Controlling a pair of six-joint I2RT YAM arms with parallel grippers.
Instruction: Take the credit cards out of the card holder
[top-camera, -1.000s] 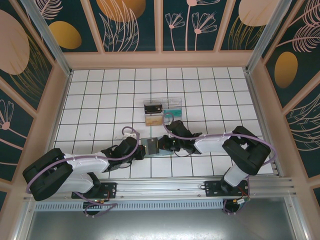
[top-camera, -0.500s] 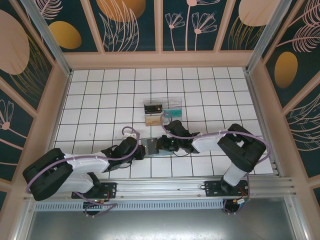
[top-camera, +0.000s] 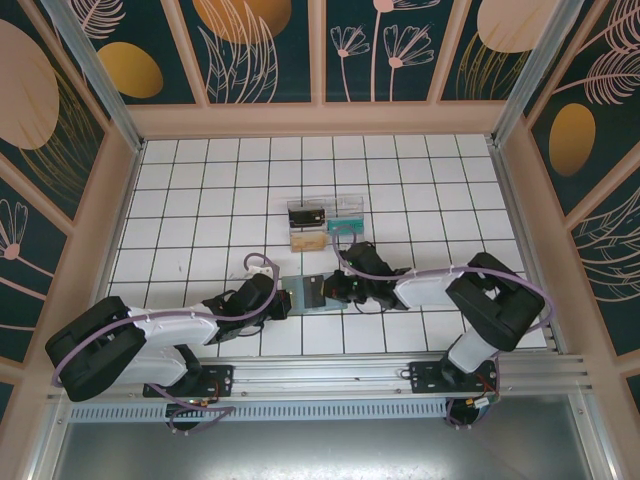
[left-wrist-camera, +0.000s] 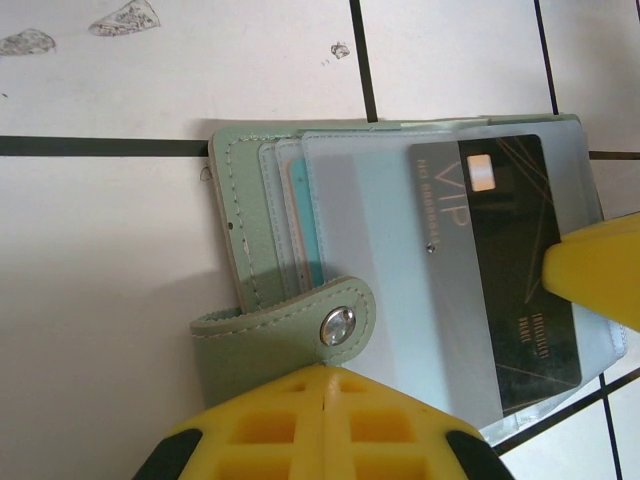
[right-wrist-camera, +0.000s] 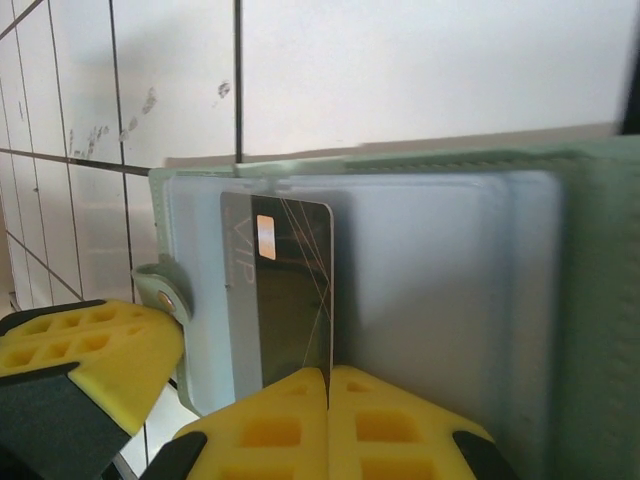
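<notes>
The card holder (left-wrist-camera: 235, 215), a grey-green wallet, lies open on the white tiles (top-camera: 300, 298) between my two arms. My left gripper (left-wrist-camera: 335, 372) is shut on its snap strap (left-wrist-camera: 300, 325). A black credit card (left-wrist-camera: 510, 280) with a gold chip and "VIP" lettering lies among the clear sleeves (left-wrist-camera: 380, 230). My right gripper (right-wrist-camera: 328, 372) is shut on that card's (right-wrist-camera: 290, 290) near edge. Edges of more cards (left-wrist-camera: 305, 215), one teal, show in the left pockets. From above, my left gripper (top-camera: 284, 301) and my right gripper (top-camera: 328, 290) flank the holder.
A clear plastic compartmented tray (top-camera: 352, 206) stands just behind the holder, with a dark card (top-camera: 305, 214), a teal one (top-camera: 345, 228) and a tan one (top-camera: 307, 240) in it. Wooden walls ring the tiled table. My right gripper's finger (left-wrist-camera: 595, 280) shows beside the card.
My right gripper has closed fully on the black card's edge, and the right arm has drawn back slightly to the right. The left arm has stayed put, still gripping the strap.
</notes>
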